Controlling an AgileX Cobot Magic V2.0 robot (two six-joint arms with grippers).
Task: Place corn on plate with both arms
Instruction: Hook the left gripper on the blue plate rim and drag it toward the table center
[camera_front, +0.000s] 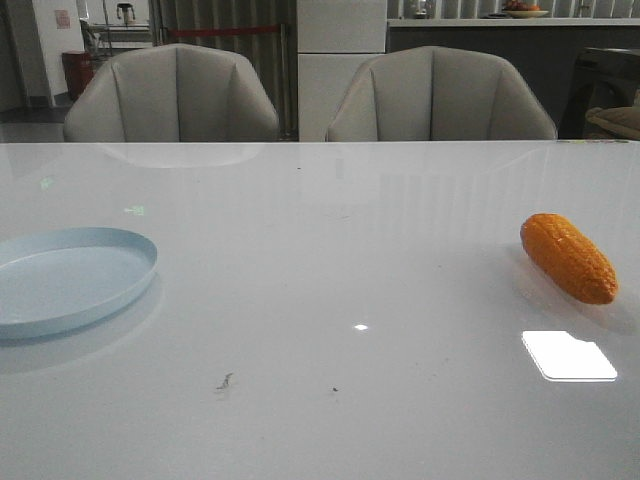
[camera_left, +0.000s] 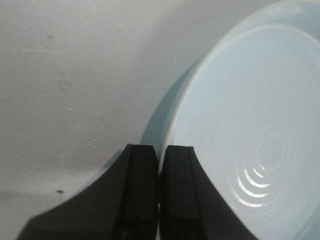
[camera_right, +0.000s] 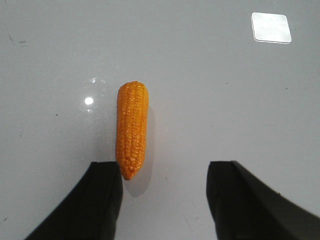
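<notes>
At about eight o'clock on the white table (camera_front: 320, 230), the pale blue plate (camera_front: 70, 278) lies flat and bare, partly cut off by the front view's left edge. The left gripper (camera_left: 159, 170) shows only in its own wrist camera: its two black fingers (camera_left: 141, 190) are closed on the plate's rim (camera_left: 172, 125), gripping it, with the glossy bowl of the plate (camera_left: 260, 130) to one side of them and bare table to the other.

Across the table, well apart from the plate, the orange corn (camera_front: 568, 257) lies on its side at about three o'clock, its blunt end pointing toward eleven o'clock and its taper toward five.

The right gripper (camera_right: 165, 195) looks down on the corn (camera_right: 132, 129) from above. Its fingers (camera_right: 102, 200) are spread wide and hold nothing. The cob's tapered tip lies well below the fingers, and the rest of the cob stretches away beyond the fingertips.
</notes>
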